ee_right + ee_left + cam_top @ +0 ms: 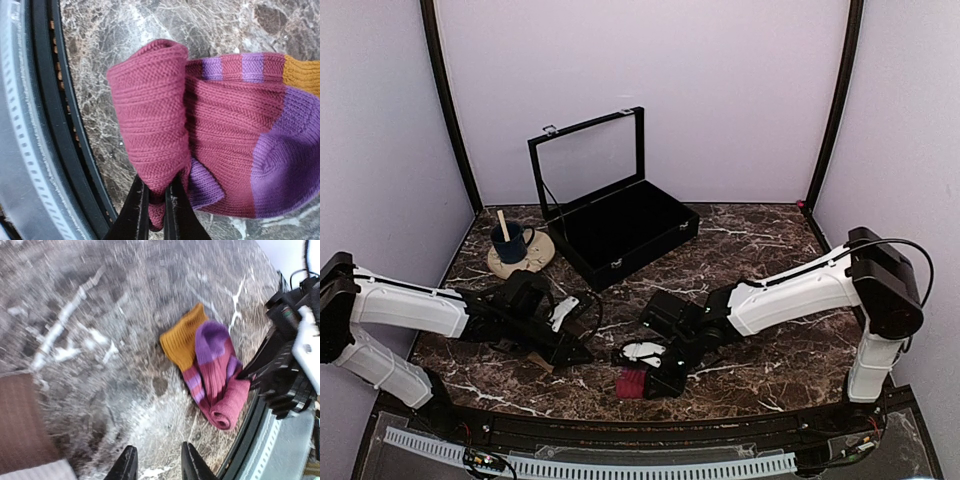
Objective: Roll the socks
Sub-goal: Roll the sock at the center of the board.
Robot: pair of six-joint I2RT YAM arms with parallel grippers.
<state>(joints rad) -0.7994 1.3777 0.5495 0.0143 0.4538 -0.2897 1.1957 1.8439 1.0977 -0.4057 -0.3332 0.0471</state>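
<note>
Now, wide across the scene we have the dark marble tabletop (760, 230), and at the back of it a black case (620, 235) stands with its glass lid propped up. Watch the left arm (410, 305) reaching in low from its side while the right arm (800, 290) angles in from the other, and the two meet near the front edge. Off to the back left sits a beige saucer (535, 262) carrying a dark blue cup (510, 243) with a pale stick poking out of it. Down to the action: the magenta sock (220, 130), banded in purple with a mustard end, lies on the marble right by the front rim, one end curled over into a fat roll. And the right claw (156, 200) is clenched on that rolled end, fingers pinched tight with cloth squeezed between them. Over here the left claw (158, 450) hovers just short of the sock, released, fingers apart with only marble showing in the gap.
</note>
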